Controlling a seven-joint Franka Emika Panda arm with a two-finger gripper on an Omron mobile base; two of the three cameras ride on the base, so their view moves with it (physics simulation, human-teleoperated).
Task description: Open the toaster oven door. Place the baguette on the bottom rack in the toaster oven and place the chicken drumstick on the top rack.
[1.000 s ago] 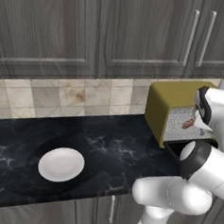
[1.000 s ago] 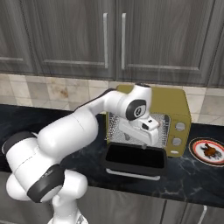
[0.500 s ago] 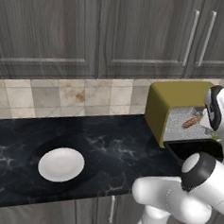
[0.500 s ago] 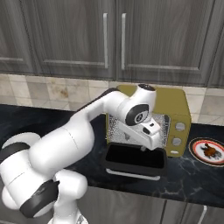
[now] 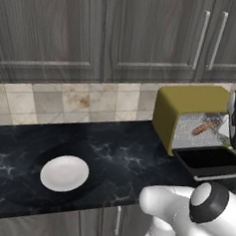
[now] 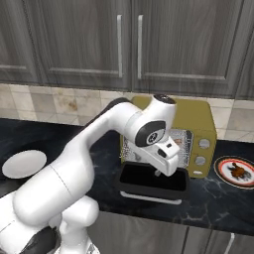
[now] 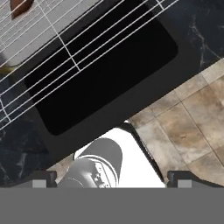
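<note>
The mustard-yellow toaster oven [image 5: 191, 102] [image 6: 198, 116] stands on the black counter. Its toaster oven door [image 5: 209, 161] [image 6: 154, 181] [image 7: 109, 74] hangs open, flat and dark. The baguette [image 5: 204, 127] [image 7: 19, 5] lies on a silvery wire rack [image 7: 52, 33] inside; which rack I cannot tell. My gripper [image 6: 161, 166] [image 7: 111, 177] hovers over the open door, just outside the oven mouth, open and empty. The chicken drumstick [image 6: 238, 171] rests on a patterned plate [image 6: 223, 166] right of the oven.
An empty white plate [image 5: 64, 172] [image 6: 24, 163] sits on the counter well left of the oven. Dark wall cabinets [image 5: 121, 35] hang above a tiled backsplash [image 5: 66, 104]. The counter's front edge runs just below the open door.
My hand has drawn back out of the oven mouth, away from the baguette, which stays on its rack. The jaws have stayed open.
</note>
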